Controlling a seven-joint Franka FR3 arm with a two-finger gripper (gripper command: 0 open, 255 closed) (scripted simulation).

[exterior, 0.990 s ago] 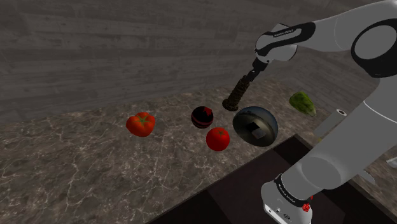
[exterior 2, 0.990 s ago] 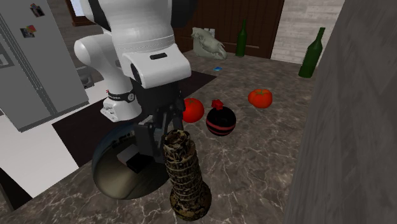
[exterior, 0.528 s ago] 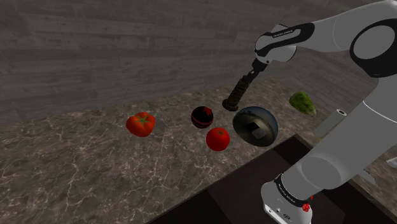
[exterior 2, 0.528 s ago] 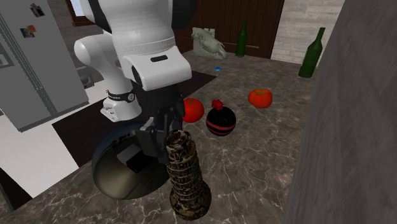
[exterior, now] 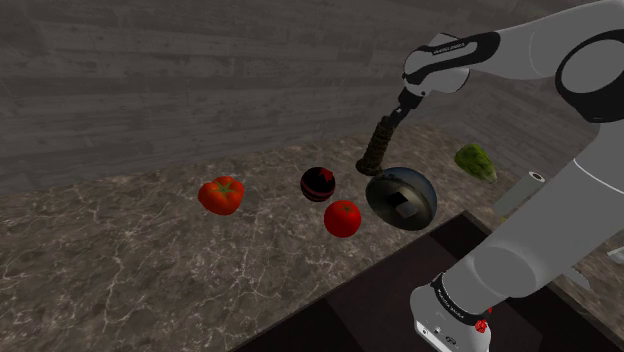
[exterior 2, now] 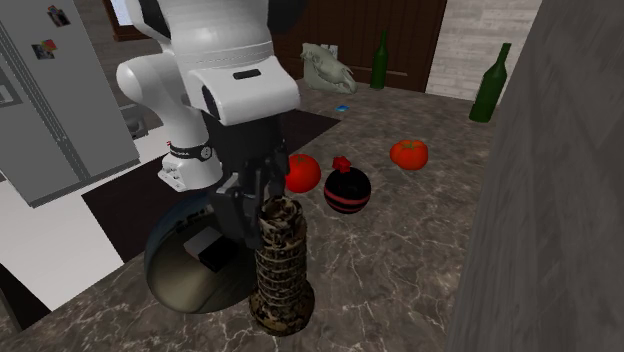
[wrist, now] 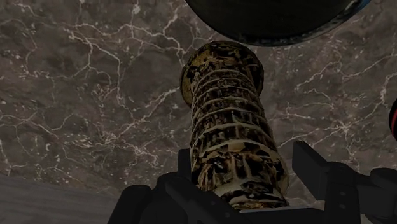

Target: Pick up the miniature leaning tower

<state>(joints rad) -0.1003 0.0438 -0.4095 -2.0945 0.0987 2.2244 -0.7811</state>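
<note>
Clasping jaws hold a tiered, mottled tower (wrist: 229, 127)

The mottled brown-and-gold, tiered miniature tower (exterior 2: 278, 265) is nearly upright, its top clasped in the pincer (wrist: 245, 167).

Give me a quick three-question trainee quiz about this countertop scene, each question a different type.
1. True or false: the black gripper is shut on the top of the brown patterned miniature tower.
2. Which stands nearest the tower's base? A) dark round bowl B) green glass bottle C) white fridge
3. Fill in: the round ball beside the red fruit is black with ____ stripes.
Key: 1 true; 2 A; 3 red.
</note>
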